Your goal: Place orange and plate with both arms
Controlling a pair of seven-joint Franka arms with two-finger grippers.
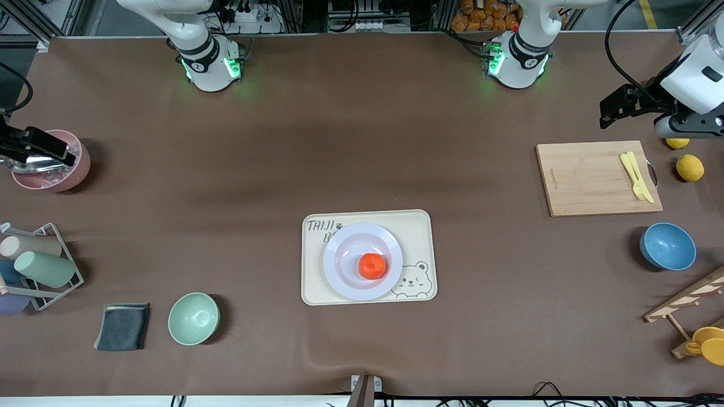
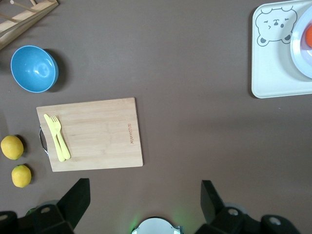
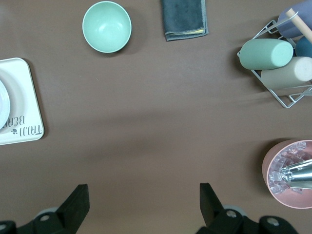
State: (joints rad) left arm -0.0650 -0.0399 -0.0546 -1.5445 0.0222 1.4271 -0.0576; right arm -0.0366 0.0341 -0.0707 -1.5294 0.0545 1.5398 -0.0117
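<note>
left gripper (image 2: 141,207): jaws wide, holding nothing, raised over the table's left-arm end, above the lemons (image 1: 689,167); arm waits.
right gripper (image 3: 141,207): jaws wide, holding nothing, raised over the pink bowl (image 1: 54,169) at the right-arm end; arm waits.
orange (image 1: 372,265): on the plate (image 1: 345,254), at about 4 o'clock from its centre.
plate: on the cream tray (image 1: 421,226), mid-table, toward the front camera.
surface: brown mat covering the table (image 1: 283,141), slightly rippled at the edge nearest the front camera.
writing: tray printed "taiji" above a partly hidden word, with a bear drawing at its 5 o'clock corner; cutting board (image 1: 588,181) bears a small stamp, unreadable.
room: aluminium framing and cables along the arm bases' side.
</note>
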